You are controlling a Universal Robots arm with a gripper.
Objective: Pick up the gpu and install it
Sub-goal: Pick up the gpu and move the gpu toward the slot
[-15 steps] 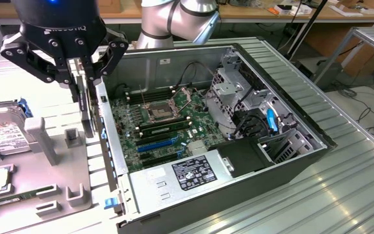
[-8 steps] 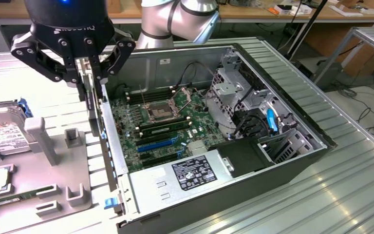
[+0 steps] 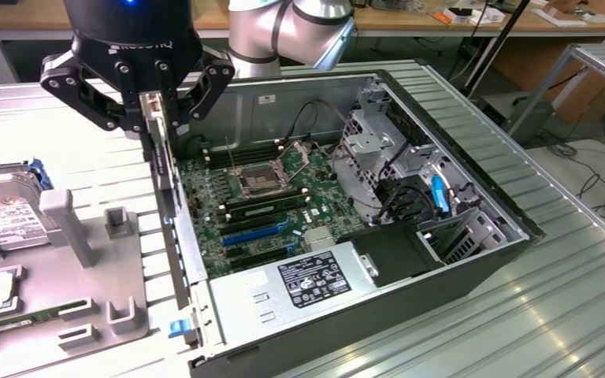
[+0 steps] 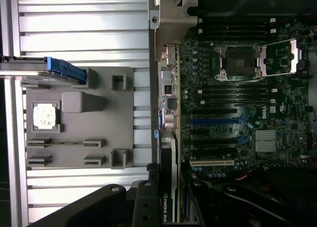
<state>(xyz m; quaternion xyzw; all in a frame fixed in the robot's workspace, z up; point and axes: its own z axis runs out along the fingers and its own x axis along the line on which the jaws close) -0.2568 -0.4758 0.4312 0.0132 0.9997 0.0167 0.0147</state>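
Gripper (image 4: pixel 171 199) pinching gpu (image 3: pixel 161 157) edge-on. I'm holding it upper left of exterior view, hanging over case (image 3: pixel 491 268) wall, not over motherboard (image 3: pixel 265 209) slots. Risks: bracket snagging wall, card tilting in my pinch, missing slot.

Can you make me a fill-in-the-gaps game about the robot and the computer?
The black robot gripper ____ the thin black gpu card with a silver bracket.
The big black computer case lies with its side ____.
The square socket on the green motherboard is ____.
Missing words: holds, open, empty.
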